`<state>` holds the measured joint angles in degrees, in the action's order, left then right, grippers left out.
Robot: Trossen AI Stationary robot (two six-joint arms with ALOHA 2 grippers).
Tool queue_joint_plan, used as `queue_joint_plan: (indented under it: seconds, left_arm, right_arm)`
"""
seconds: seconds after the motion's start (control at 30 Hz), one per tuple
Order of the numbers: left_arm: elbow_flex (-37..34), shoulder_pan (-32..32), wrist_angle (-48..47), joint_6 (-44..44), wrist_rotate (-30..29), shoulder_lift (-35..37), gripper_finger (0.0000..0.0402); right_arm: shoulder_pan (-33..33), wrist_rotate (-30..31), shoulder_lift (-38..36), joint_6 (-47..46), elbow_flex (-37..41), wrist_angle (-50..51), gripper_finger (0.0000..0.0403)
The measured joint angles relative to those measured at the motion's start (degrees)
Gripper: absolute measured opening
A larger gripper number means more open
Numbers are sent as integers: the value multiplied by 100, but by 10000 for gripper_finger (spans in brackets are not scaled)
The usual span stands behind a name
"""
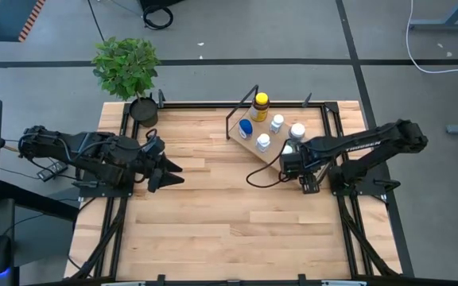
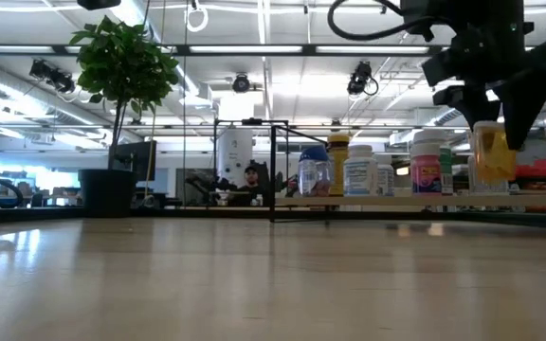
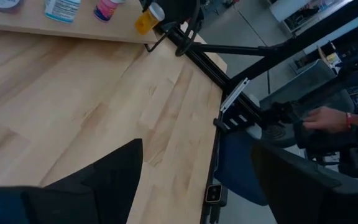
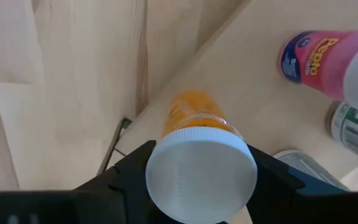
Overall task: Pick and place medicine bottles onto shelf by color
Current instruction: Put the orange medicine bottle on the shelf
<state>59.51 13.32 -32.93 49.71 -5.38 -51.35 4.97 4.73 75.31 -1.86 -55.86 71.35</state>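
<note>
The light-wood shelf [image 1: 242, 140] stands at the table's far right on a black wire frame. Several bottles stand upright on it: an amber one with a yellow cap [image 1: 261, 102], a blue-capped one [image 1: 246, 127] and white-capped ones [image 1: 277, 121]. My right gripper [image 1: 290, 149] hangs over the shelf's near right part, shut on an orange bottle with a white cap [image 4: 194, 115]. A pink bottle [image 4: 322, 56] stands beside it. My left gripper [image 1: 169, 167] waits open above the table's left middle, touching nothing. My right gripper pinches the orange bottle by its white cap [image 4: 201, 177], one finger [image 4: 120, 180] on each side, coming from above and pointing down. The bottle [image 2: 491, 156] hangs upright below the fingers, its base at the shelf board [image 2: 377, 200]; whether it rests on the board I cannot tell.
A potted plant [image 1: 130, 67] stands at the table's far left corner. Black frame rails [image 1: 336, 131] run along the table's edges. Bare plank tabletop [image 1: 229, 214] spreads over the middle and near side. A person's hand [image 3: 328, 118] shows beyond the table's edge.
</note>
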Motion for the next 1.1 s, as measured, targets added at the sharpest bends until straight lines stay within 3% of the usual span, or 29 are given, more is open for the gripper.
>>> queue_joint_plan:
  seconds: [1.1]
  left_arm:
    - [0, -1, 0, 70, -112, 0, 302]
  right_arm:
    - [3, 98, 0, -743, 191, 109, 221]
